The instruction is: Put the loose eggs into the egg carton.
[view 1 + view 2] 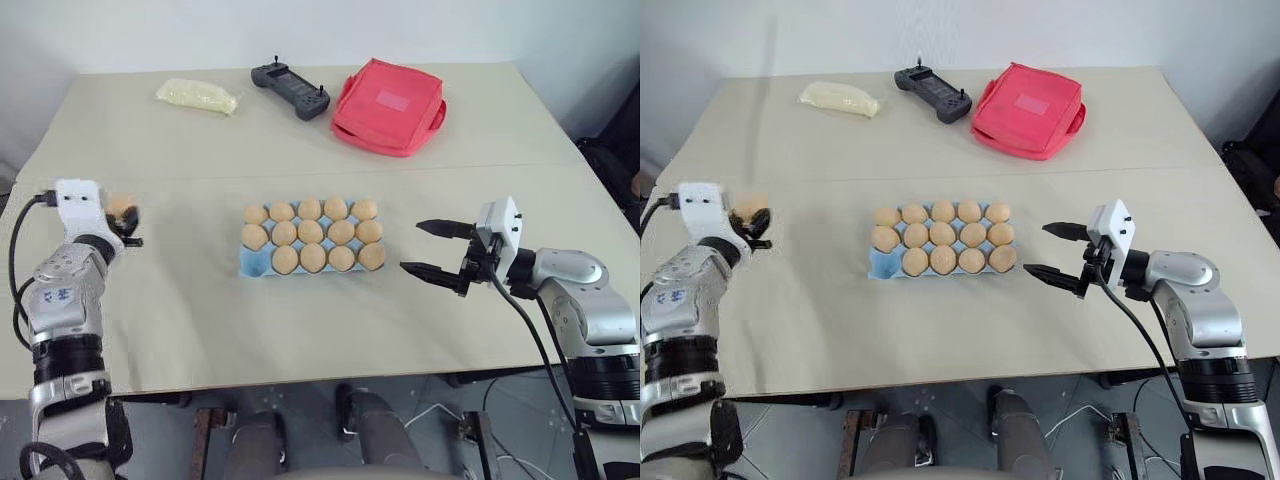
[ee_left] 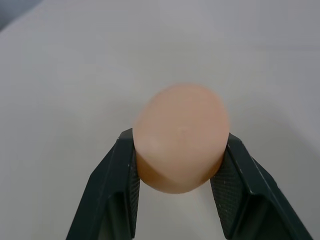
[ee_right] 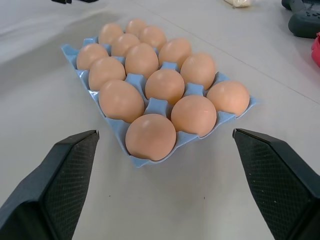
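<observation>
Smooth tan egg (image 2: 181, 137) between pincer (image 2: 176, 172) fingers

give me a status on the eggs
Left gripper shut on last loose egg. Right gripper open beside egg carton. One cup empty, path clear.

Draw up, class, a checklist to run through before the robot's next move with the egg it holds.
1. Left gripper shut on the egg: ok.
2. Free cup in the egg carton, front left corner: ok.
3. Other fourteen cups filled: ok.
4. Right gripper open, apart from the carton's right side: ok.
5. Table between egg and carton free of obstacles: ok.
6. Grip firm enough for carrying: cannot tell.
</observation>
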Robot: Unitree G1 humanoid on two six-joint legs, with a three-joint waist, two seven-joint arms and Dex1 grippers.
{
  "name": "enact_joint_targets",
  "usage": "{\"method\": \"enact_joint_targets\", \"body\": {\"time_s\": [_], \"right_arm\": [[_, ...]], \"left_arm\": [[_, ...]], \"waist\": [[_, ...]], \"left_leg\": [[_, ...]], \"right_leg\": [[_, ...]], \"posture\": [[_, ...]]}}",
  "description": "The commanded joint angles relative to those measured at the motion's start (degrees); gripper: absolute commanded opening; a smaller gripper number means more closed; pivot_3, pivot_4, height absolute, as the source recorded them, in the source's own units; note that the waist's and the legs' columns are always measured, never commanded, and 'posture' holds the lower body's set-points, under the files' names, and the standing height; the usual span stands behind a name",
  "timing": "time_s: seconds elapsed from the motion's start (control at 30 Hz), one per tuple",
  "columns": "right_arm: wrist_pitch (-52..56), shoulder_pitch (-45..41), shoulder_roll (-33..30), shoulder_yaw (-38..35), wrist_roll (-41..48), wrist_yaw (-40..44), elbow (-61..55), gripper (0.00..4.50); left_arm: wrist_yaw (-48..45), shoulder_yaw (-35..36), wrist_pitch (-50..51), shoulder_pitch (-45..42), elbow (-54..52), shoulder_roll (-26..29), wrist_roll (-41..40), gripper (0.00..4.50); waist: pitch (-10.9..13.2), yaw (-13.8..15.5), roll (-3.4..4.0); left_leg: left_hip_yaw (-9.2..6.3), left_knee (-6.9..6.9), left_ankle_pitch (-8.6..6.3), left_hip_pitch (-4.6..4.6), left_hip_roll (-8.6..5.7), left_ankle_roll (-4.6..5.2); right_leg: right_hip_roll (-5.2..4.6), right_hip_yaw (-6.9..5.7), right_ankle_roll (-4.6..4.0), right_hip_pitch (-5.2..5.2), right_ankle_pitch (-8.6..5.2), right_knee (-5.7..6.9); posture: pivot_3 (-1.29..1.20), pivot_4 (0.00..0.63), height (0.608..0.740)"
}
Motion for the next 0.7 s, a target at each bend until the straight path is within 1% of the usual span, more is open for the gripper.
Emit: {"method": "enact_joint_targets", "body": {"time_s": [0.03,0.1,0.2,0.27,0.3,0.43,0.7], "right_arm": [[-1.1,-0.3,-0.6,-1.6,1.0,0.6,-1.0,4.5],[-1.5,-0.3,-0.6,-1.8,1.5,1.4,-1.0,4.5],[-1.7,-0.3,-0.5,-1.9,1.7,1.7,-1.1,4.5],[-1.7,-0.3,-0.5,-1.9,1.6,1.7,-1.1,4.5],[-1.7,-0.3,-0.5,-1.8,1.5,1.7,-1.1,4.5],[-1.7,-0.1,-0.3,-1.7,1.3,1.3,-1.3,4.5],[-1.3,0.5,-0.1,-1.8,1.3,0.2,-2.1,4.5]], "left_arm": [[-8.8,-1.1,-1.0,2.2,-9.5,0.5,-5.2,1.59],[-13.0,-1.4,0.1,3.7,-13.9,-0.2,-8.8,1.59],[-18.5,-2.9,1.1,6.4,-20.7,-0.1,-12.5,1.59],[-20.3,-3.3,1.0,7.3,-22.5,0.1,-13.5,1.59],[-22.7,-3.6,0.3,7.8,-23.1,0.4,-14.6,1.59],[-29.8,-5.9,0.3,9.6,-23.6,2.2,-16.1,1.59],[-33.7,-9.9,-1.6,6.8,-18.8,2.1,-13.9,1.59]], "waist": [[0.0,0.0,0.0],[0.0,0.0,0.0],[0.0,-0.1,0.0],[0.0,-0.2,0.0],[0.0,-0.2,0.0],[0.0,-0.2,0.0],[0.0,0.0,0.0]], "left_leg": [[0.0,0.01,-0.01,0.01,-0.01,0.02],[0.0,0.01,-0.11,0.02,-0.02,0.26],[-0.02,0.02,-0.09,0.05,-0.03,0.3],[-0.01,0.02,-0.08,0.06,-0.03,0.3],[-0.01,0.02,-0.08,0.09,-0.03,0.29],[-0.02,0.01,-0.02,0.12,-0.03,0.32],[-0.27,0.04,0.05,0.07,-0.05,0.4]], "right_leg": [[0.0,0.01,0.0,0.01,0.0,0.0],[0.0,0.05,0.0,0.02,0.0,-0.01],[0.02,0.12,0.0,0.05,0.0,0.01],[0.05,0.16,0.0,0.04,0.0,0.04],[0.07,0.19,-0.01,0.05,0.0,0.05],[0.11,0.2,-0.06,0.06,-0.02,0.06],[0.09,0.24,-0.08,0.07,-0.04,-0.02]], "posture": [[0.0,0.15,0.74],[0.0,0.15,0.74],[0.0,0.15,0.74],[0.0,0.15,0.74],[0.0,0.15,0.74],[0.0,0.15,0.74],[0.0,0.15,0.74]]}}
